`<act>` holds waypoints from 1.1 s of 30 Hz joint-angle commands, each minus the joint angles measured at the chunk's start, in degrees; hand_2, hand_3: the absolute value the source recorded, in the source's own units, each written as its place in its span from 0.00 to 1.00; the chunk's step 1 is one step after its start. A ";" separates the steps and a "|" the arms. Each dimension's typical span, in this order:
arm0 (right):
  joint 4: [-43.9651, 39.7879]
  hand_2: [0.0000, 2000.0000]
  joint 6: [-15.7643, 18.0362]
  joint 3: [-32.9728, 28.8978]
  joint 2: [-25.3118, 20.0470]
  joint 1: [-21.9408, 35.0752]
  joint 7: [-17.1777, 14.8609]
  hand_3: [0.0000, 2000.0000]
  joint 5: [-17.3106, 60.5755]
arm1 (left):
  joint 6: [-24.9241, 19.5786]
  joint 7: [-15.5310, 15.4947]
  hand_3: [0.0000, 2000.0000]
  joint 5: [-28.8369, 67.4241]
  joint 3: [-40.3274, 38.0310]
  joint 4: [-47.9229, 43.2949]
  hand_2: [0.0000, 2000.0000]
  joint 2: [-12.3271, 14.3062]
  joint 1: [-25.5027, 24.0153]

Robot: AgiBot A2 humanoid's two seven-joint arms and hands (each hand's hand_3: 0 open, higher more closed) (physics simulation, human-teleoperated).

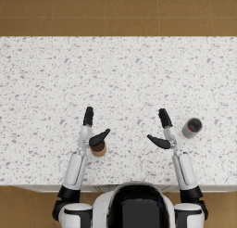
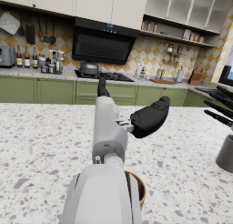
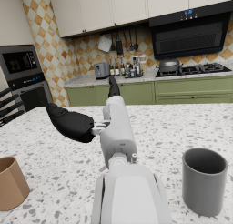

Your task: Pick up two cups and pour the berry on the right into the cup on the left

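Note:
A brown cup (image 1: 98, 149) stands on the speckled counter (image 1: 120, 69) near its front edge, partly under my left hand (image 1: 91, 129). That hand is open, its fingers apart above the cup, holding nothing. The cup's rim (image 2: 138, 187) shows beside my forearm in the left wrist view. A grey cup (image 1: 192, 127) with a red berry (image 1: 191, 129) inside stands to the right. My right hand (image 1: 163, 130) is open just left of it, not touching. The grey cup (image 3: 204, 179) stands upright in the right wrist view; the brown cup (image 3: 11, 182) shows there too.
The counter's front edge (image 1: 115, 187) runs just before my arms. A tiled floor (image 1: 118, 11) lies beyond its far edge. In the wrist views, kitchen cabinets and a stove (image 2: 98, 74) stand in the background.

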 commanded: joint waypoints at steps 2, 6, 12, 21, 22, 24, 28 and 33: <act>0.00 0.00 0.00 0.00 0.00 0.00 0.00 0.00 0.00 | 0.00 0.00 0.00 0.00 0.00 0.00 0.00 0.00 0.00; 0.00 0.00 0.00 0.00 0.00 0.00 0.00 0.00 0.00 | 0.00 0.00 0.00 0.00 0.00 0.00 0.00 0.00 0.00; 0.00 0.00 0.00 0.00 0.00 0.00 0.00 0.00 0.00 | 0.00 0.00 0.00 0.00 0.00 0.00 0.00 0.00 0.00; 2.75 0.00 -4.94 -8.39 -0.06 -3.22 5.00 0.00 1.76 | -4.99 -4.98 0.00 1.76 -3.37 -2.82 0.00 -0.10 -2.67; 2.81 0.00 -5.16 -10.20 -0.17 -4.06 5.22 0.00 3.56 | -5.22 -5.20 0.00 3.55 -3.63 -3.55 0.00 -0.43 -3.82; 3.48 0.00 -5.43 -13.67 -0.58 -5.02 5.50 0.00 7.14 | -5.49 -5.48 0.00 7.14 -5.22 -3.94 0.00 -0.85 -5.86; 4.14 0.00 -5.64 -19.67 -1.10 -5.34 5.71 0.00 14.33 | -5.70 -5.69 0.00 14.34 -7.76 -5.46 0.00 -1.65 -10.33; 3.08 0.00 -5.70 -25.02 -1.65 -5.83 5.77 0.00 21.98 | -5.76 -5.75 0.00 19.53 -9.26 -6.05 0.00 -2.44 -15.70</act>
